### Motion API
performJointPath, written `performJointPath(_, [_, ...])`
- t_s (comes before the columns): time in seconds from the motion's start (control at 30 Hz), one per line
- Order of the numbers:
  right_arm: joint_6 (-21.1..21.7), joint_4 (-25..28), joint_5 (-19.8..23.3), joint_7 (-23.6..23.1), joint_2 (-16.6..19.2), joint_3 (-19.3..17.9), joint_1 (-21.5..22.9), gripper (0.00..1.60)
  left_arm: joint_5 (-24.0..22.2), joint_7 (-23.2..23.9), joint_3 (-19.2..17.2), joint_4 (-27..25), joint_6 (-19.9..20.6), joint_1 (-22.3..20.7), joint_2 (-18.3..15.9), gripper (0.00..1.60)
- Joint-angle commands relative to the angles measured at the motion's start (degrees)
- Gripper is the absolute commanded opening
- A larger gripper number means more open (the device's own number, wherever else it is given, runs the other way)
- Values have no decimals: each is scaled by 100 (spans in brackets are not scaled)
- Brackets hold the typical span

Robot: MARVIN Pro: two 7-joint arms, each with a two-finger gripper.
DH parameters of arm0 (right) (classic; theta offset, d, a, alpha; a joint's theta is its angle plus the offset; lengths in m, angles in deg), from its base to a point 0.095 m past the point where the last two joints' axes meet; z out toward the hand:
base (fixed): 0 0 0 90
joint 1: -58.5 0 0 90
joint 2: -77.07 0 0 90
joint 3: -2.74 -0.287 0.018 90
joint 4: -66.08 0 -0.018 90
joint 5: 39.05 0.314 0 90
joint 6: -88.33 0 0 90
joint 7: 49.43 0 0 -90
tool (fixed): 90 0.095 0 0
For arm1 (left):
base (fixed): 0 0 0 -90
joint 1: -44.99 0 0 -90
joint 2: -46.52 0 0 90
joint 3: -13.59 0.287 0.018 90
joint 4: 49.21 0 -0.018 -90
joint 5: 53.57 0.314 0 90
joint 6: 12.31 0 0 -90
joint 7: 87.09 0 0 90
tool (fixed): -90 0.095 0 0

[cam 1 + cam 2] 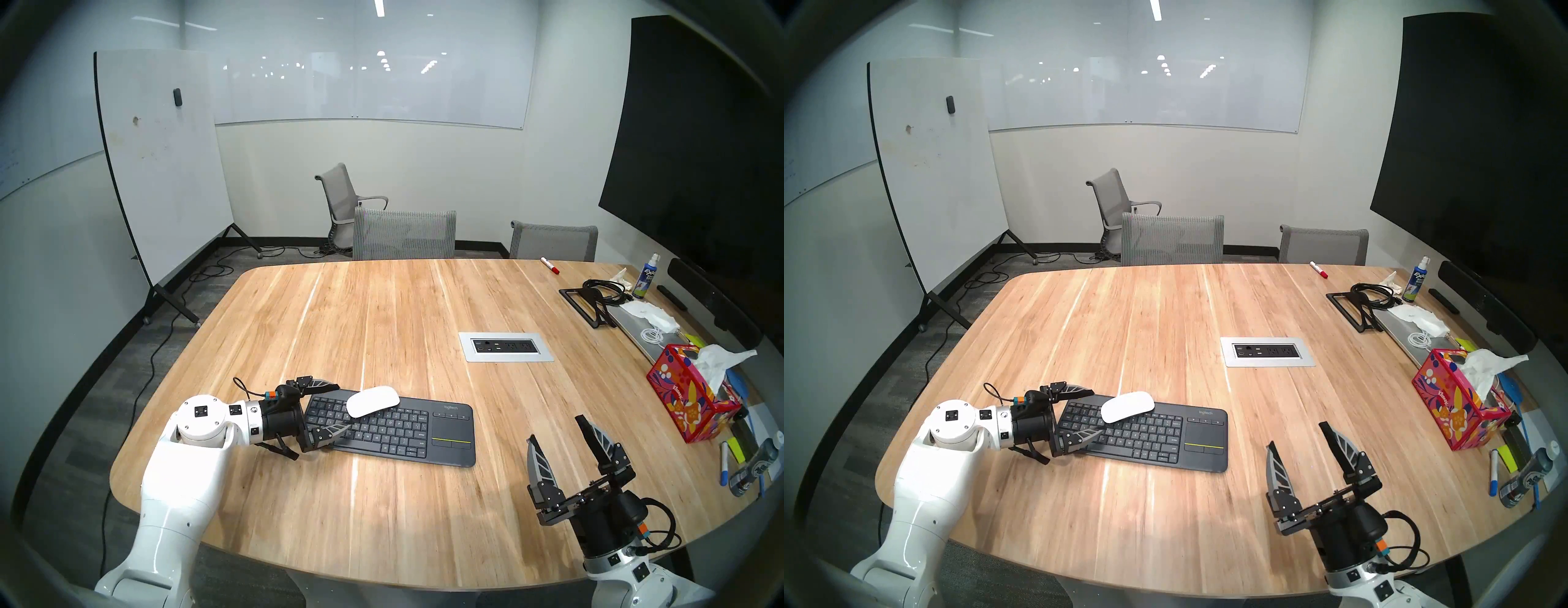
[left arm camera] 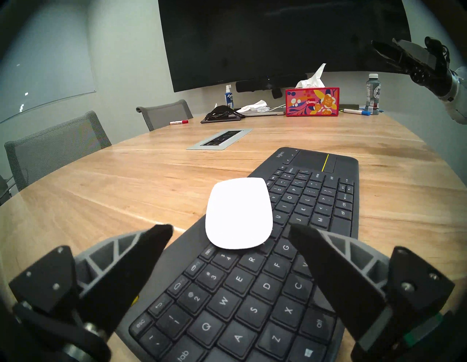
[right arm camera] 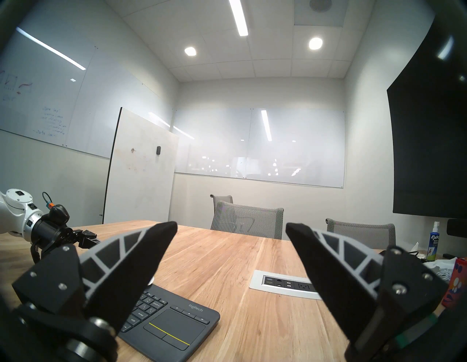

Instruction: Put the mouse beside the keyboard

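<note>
The mouse (image 1: 373, 401) lies on top of the keyboard (image 1: 424, 433), over the upper key rows on its left half, a bit tilted. The keyboard lies flat on the table (image 1: 382, 305). The left gripper (image 1: 341, 407) is low over the keyboard's left end, its fingers wide apart and holding nothing; the mouse is just ahead of the tips, not touched. The right gripper (image 1: 558, 431) is well apart, raised over the near right part of the table, also spread wide and empty.

White mouse (image 1: 372, 401), dark grey keyboard (image 1: 424, 429)
</note>
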Motion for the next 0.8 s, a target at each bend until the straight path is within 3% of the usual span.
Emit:
performJointPath(0.0, [-7,70,-11,7,-11,-6,-15,160,42,-38,98,-91,19,-88,85,160])
performJointPath(0.77, [-8,70,-11,8,-10,-5,-14,160,232,-269,428,266,451,-565,260,160])
